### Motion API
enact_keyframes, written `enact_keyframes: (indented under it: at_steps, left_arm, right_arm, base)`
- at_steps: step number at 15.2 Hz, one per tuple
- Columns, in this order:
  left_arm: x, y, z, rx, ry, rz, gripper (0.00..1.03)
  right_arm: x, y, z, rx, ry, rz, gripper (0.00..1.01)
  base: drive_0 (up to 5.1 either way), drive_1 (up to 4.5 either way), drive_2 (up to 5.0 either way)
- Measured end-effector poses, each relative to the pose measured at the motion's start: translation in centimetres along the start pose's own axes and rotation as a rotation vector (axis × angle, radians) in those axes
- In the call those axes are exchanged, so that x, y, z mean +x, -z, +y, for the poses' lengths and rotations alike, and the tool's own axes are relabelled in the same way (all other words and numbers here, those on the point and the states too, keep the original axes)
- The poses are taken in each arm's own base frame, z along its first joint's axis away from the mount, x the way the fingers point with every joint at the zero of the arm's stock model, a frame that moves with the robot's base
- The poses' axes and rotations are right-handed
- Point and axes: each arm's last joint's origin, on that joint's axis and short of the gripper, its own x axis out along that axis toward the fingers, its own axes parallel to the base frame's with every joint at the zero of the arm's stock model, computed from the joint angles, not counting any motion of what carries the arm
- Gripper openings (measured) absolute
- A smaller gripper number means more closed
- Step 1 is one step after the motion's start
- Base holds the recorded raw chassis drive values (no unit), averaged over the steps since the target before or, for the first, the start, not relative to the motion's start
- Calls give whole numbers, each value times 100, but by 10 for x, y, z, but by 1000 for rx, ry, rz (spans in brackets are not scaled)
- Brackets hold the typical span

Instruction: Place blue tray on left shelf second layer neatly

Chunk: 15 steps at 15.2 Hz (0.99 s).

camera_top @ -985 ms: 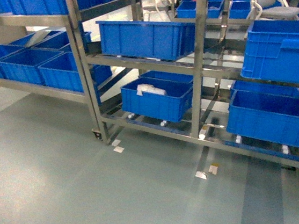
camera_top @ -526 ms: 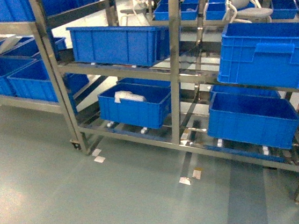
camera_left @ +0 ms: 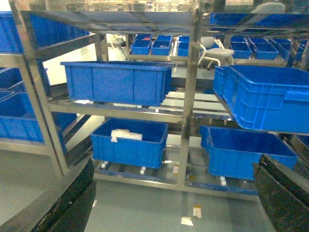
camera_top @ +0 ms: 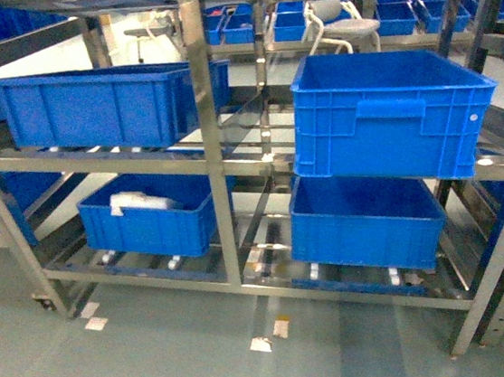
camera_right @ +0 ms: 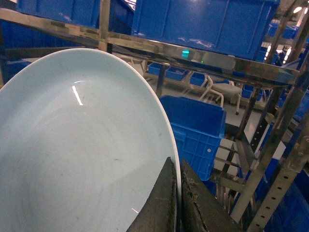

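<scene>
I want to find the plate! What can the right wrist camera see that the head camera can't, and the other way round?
Only the right wrist view shows the whole face of the blue tray, with the right pincer clamped on its rim. The head view gets just a pale sliver at its right edge.

Of the two, only the head view shows the whole steel rack, the floor, and a lower crate with a white packet inside.

Both show dark-blue crates on steel rails and a white chair behind the rack.

A crate (camera_top: 115,104) sits on the rack's (camera_top: 212,157) tier, another crate (camera_top: 151,220) below.
</scene>
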Motion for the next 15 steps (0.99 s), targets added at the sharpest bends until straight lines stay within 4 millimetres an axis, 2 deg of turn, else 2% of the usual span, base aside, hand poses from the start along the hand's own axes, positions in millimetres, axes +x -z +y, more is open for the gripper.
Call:
enact_keyframes:
  at_steps: [15]
  left_arm:
    - [0,0,0,0,3,0,98]
  right_arm:
    - [0,0,0,-1,1,-1,2]
  base:
    - [-164,-164,-164]
